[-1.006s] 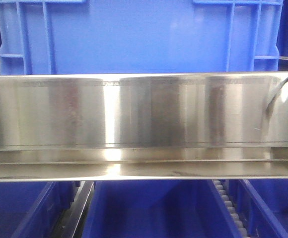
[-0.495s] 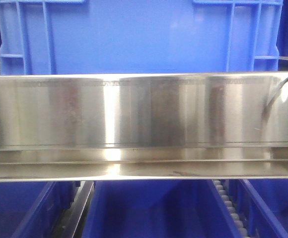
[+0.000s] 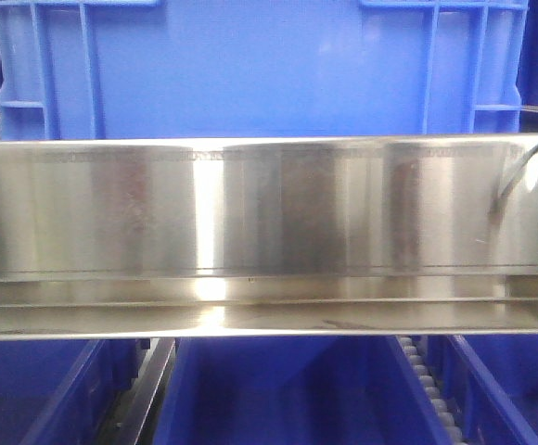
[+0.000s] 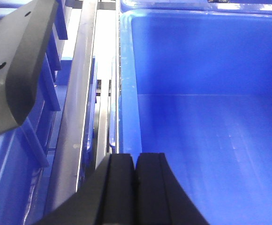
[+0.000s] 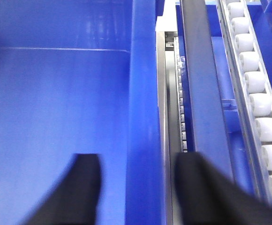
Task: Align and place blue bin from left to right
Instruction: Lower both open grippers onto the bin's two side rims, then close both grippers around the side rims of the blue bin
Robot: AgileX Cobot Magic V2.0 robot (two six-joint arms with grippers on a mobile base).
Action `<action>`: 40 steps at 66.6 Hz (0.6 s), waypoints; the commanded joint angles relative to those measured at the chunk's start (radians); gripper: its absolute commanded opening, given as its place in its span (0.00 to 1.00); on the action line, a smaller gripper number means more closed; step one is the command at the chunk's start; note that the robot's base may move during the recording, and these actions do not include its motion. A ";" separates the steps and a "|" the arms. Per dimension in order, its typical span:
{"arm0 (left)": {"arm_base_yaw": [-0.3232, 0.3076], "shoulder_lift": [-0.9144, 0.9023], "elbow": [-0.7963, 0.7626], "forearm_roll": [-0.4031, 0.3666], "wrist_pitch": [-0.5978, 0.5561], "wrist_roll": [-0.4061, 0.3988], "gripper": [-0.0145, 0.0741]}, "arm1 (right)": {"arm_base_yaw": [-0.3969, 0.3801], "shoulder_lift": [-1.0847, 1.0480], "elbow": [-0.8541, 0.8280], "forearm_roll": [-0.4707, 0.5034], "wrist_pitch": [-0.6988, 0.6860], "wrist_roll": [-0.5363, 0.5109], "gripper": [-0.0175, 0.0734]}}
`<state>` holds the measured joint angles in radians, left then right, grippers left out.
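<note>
A large blue bin [image 3: 250, 69] fills the top of the front view behind a steel rail. In the left wrist view its empty inside [image 4: 211, 117] lies to the right. My left gripper [image 4: 136, 159] is shut above the bin's left wall, fingers pressed together with nothing visible between them. The right wrist view looks into the bin [image 5: 56, 93] from the other side. My right gripper [image 5: 139, 157] is open and straddles the bin's right wall, one finger [image 5: 86, 187] inside and the other outside over the rail gap.
A wide stainless steel rail [image 3: 269, 213] crosses the front view, with more blue bins [image 3: 278, 389] below it. A white roller track [image 5: 253, 84] runs right of the bin. A metal rail [image 4: 77, 93] and a dark bracket [image 4: 18, 65] lie to its left.
</note>
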<state>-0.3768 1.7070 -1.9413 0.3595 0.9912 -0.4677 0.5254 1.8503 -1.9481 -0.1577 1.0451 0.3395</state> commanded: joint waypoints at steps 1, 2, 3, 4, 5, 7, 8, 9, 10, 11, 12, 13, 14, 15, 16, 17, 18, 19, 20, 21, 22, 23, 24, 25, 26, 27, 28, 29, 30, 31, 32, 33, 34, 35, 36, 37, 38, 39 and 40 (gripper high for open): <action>-0.008 -0.004 -0.008 0.002 -0.003 -0.006 0.04 | -0.006 -0.007 -0.008 -0.007 -0.006 0.002 0.25; -0.008 -0.004 -0.008 0.002 -0.003 -0.006 0.04 | -0.006 -0.007 -0.008 -0.007 -0.006 0.002 0.22; -0.008 -0.004 -0.008 0.002 -0.003 -0.006 0.05 | -0.006 -0.007 -0.008 -0.007 -0.006 0.002 0.20; -0.008 -0.004 -0.008 0.002 -0.003 -0.006 0.05 | -0.006 -0.007 -0.008 -0.007 -0.006 0.002 0.16; -0.008 -0.004 -0.008 0.002 -0.003 -0.006 0.06 | -0.006 -0.007 -0.008 -0.007 -0.006 0.002 0.14; -0.008 -0.004 -0.008 0.002 -0.003 -0.006 0.09 | -0.006 -0.007 -0.008 -0.007 -0.006 -0.001 0.11; -0.008 -0.004 -0.008 0.002 -0.003 -0.006 0.11 | -0.006 -0.007 -0.008 -0.007 -0.006 -0.001 0.09; -0.008 -0.004 -0.008 0.002 -0.003 -0.006 0.13 | -0.006 -0.007 -0.008 -0.007 -0.006 -0.001 0.10; -0.008 -0.004 -0.008 0.002 -0.003 -0.006 0.15 | -0.006 -0.007 -0.008 -0.007 -0.006 -0.001 0.10; -0.008 -0.004 -0.008 0.002 -0.003 -0.006 0.18 | -0.006 -0.007 -0.008 -0.007 -0.006 -0.001 0.10; -0.008 -0.004 -0.008 0.002 -0.003 -0.006 0.21 | -0.006 -0.007 -0.008 -0.007 -0.006 -0.001 0.11; -0.008 -0.004 -0.008 0.002 -0.003 -0.006 0.23 | -0.006 -0.007 -0.008 -0.007 -0.006 -0.001 0.11; -0.008 -0.004 -0.008 0.002 -0.003 -0.006 0.26 | -0.006 -0.007 -0.008 -0.007 -0.006 -0.001 0.11; -0.008 -0.004 -0.008 0.002 -0.003 -0.006 0.29 | -0.006 -0.007 -0.008 -0.007 -0.006 -0.001 0.11; -0.008 -0.004 -0.008 0.002 -0.003 -0.006 0.33 | -0.006 -0.007 -0.008 -0.007 -0.006 -0.001 0.11; -0.008 -0.002 -0.008 0.002 -0.003 -0.006 0.36 | -0.006 -0.007 -0.008 -0.007 -0.006 -0.001 0.11; -0.008 -0.002 -0.008 0.002 -0.003 -0.006 0.39 | -0.006 -0.007 -0.008 -0.007 -0.006 -0.001 0.11; -0.008 0.000 -0.008 0.002 -0.003 -0.006 0.43 | -0.006 -0.007 -0.008 -0.007 -0.006 -0.001 0.11; -0.008 0.001 -0.008 0.002 -0.003 -0.006 0.44 | -0.006 -0.007 -0.008 -0.007 -0.006 -0.001 0.11; -0.008 0.002 -0.008 0.002 -0.003 -0.006 0.47 | -0.006 -0.007 -0.008 -0.007 -0.006 -0.001 0.11; -0.008 0.005 -0.008 0.002 -0.003 -0.008 0.49 | -0.006 -0.007 -0.008 -0.007 -0.006 -0.001 0.11; -0.008 0.007 -0.008 0.000 -0.003 -0.008 0.50 | -0.006 -0.007 -0.008 -0.007 -0.006 -0.001 0.11; -0.008 0.010 -0.008 0.000 -0.003 -0.008 0.52 | -0.006 -0.007 -0.008 -0.007 -0.006 -0.001 0.11; -0.008 0.014 -0.008 0.000 -0.001 -0.008 0.53 | -0.006 -0.007 -0.008 -0.007 -0.006 -0.001 0.11; -0.008 0.016 -0.008 0.000 -0.001 -0.008 0.54 | -0.006 -0.007 -0.008 -0.007 -0.006 -0.001 0.11; -0.008 0.019 -0.008 0.000 0.001 -0.008 0.54 | -0.006 -0.007 -0.008 -0.007 -0.006 -0.001 0.11; -0.008 0.022 -0.008 0.000 0.001 -0.008 0.54 | -0.006 -0.007 -0.008 -0.007 -0.006 -0.001 0.11; -0.008 0.024 -0.008 0.000 0.001 -0.008 0.54 | -0.006 -0.007 -0.008 -0.007 -0.006 -0.001 0.11; -0.008 0.027 -0.008 0.000 0.001 -0.008 0.54 | -0.006 -0.007 -0.008 -0.007 -0.006 -0.001 0.11; -0.008 0.032 -0.008 0.000 0.003 -0.008 0.54 | -0.006 -0.007 -0.008 -0.007 -0.006 -0.001 0.11; -0.008 0.036 -0.008 0.003 0.006 -0.012 0.54 | -0.006 -0.007 -0.008 -0.007 -0.006 -0.001 0.11; -0.008 0.038 -0.010 0.004 0.008 -0.016 0.54 | -0.006 -0.007 -0.008 -0.007 -0.006 -0.001 0.11; -0.008 0.043 -0.009 0.007 0.013 -0.018 0.54 | -0.006 -0.007 -0.008 -0.007 -0.006 -0.001 0.11; -0.008 0.047 -0.012 0.015 0.016 -0.029 0.54 | -0.006 -0.007 -0.008 -0.007 -0.006 -0.001 0.11; -0.008 0.049 -0.014 0.020 0.019 -0.037 0.54 | -0.006 -0.007 -0.008 -0.007 -0.006 -0.001 0.11; -0.008 0.055 -0.016 0.024 0.021 -0.043 0.54 | -0.006 -0.007 -0.008 -0.007 -0.006 -0.001 0.11; -0.008 0.055 -0.018 0.024 0.020 -0.045 0.54 | -0.006 -0.007 -0.008 -0.007 -0.006 -0.001 0.11; -0.008 0.057 -0.018 0.031 0.020 -0.051 0.54 | -0.006 -0.007 -0.008 -0.007 -0.006 -0.001 0.11; -0.008 0.060 -0.021 0.033 0.020 -0.056 0.54 | -0.006 -0.007 -0.008 -0.007 -0.006 -0.001 0.11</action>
<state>-0.3768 1.7602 -1.9432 0.3702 1.0111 -0.4922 0.5234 1.8503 -1.9488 -0.1559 1.0475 0.3395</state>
